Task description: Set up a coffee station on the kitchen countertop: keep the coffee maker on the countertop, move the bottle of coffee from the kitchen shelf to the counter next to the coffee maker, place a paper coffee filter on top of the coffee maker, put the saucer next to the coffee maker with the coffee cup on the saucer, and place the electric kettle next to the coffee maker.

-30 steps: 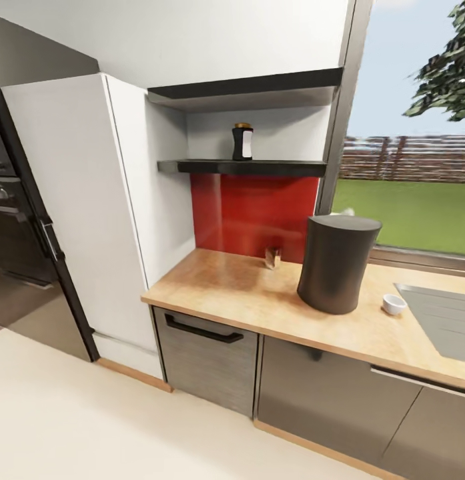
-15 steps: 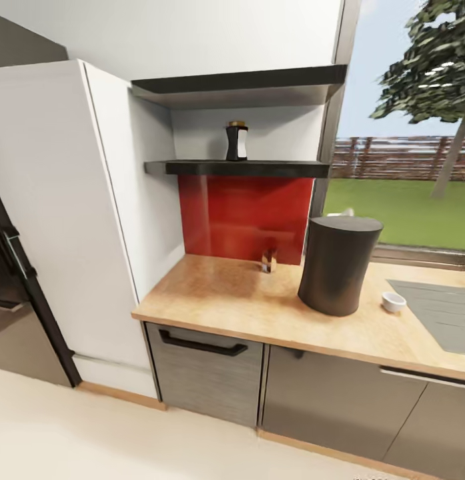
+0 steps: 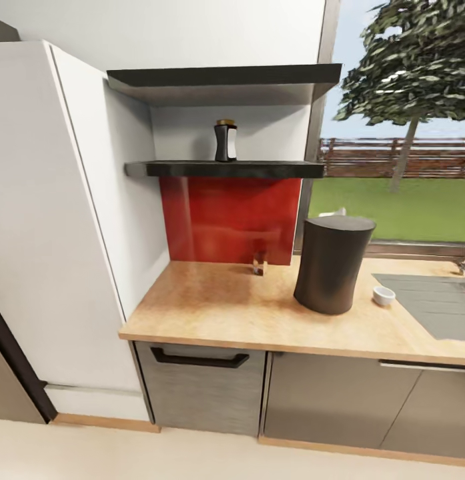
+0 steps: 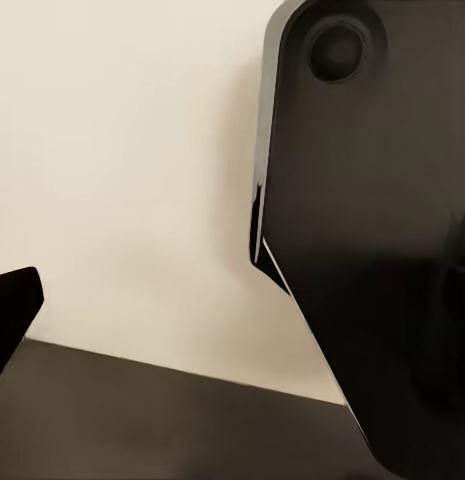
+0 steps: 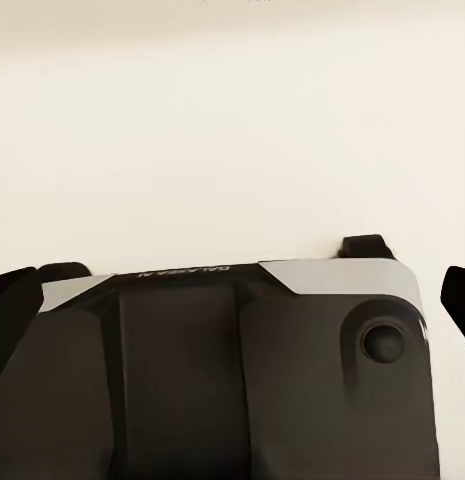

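Approach is the step in hand, I judge: I face the long light wood-grain kitchen countertop (image 3: 212, 307) from across the floor, and nothing is in my grasp as far as I can see. My wrist views look at pale floor and dark parts of my own body; at their edges sit dark tips that may be my fingers, so I cannot tell whether either hand is spread or pressed together.

First target, I reckon, is the small dark waisted bottle of coffee (image 3: 225, 141) with its golden-yellow cap and pale label. It stands upright on the thin glossy black kitchen shelf (image 3: 225, 169), above the red splashback (image 3: 225, 220). Reaching it calls for rolling closer and raising an arm high.

On the counter stands the tall matte near-black cylindrical coffee maker (image 3: 331, 264), upright, widening at its flat top. Just beside it, toward the grey sink (image 3: 425, 303), sits the tiny white coffee cup (image 3: 383, 295).
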Controlling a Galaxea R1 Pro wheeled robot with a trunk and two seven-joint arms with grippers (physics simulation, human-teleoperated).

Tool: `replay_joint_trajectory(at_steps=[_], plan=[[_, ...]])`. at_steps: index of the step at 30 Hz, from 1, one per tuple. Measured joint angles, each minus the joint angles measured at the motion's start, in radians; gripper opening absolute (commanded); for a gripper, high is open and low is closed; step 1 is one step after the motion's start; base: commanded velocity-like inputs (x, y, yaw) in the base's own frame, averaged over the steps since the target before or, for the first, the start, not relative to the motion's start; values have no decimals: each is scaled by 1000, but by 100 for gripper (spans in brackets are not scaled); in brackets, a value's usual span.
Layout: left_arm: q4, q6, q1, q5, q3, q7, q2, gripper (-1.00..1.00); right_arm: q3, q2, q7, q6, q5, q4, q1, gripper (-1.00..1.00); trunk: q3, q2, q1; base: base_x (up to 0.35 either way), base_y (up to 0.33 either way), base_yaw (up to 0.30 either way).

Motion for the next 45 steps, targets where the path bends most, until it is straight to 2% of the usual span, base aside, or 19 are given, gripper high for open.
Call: replay_joint_trajectory(at_steps=[11, 18, 30, 37, 45], plan=[[0, 0, 0, -1, -1, 0, -4, 100, 0, -6, 0, 0, 0, 0, 0, 100, 0, 0, 0, 50, 291, -167], [0, 0, 0, -3, -2, -1, -5, 100, -1, -17, -2, 1, -1, 0, 0, 100, 0, 0, 0, -11, 28, -169], [-4, -1, 0, -7, -4, -1, 1, 100, 0, -30, -5, -3, -1, 0, 0, 100, 0, 0, 1, -247, 1, -5], [-91, -1, -1, -11, -6, -1, 4, 100, -1, -29, -6, -5, -3, -2, 0, 100, 0, 0, 0, -21, 0, 0], [-396, -1, -21, -11, -5, -12, 5, 100, -2, -29, -7, -5, -4, -3, 0, 100, 0, 0, 0, 0, 0, 0]])
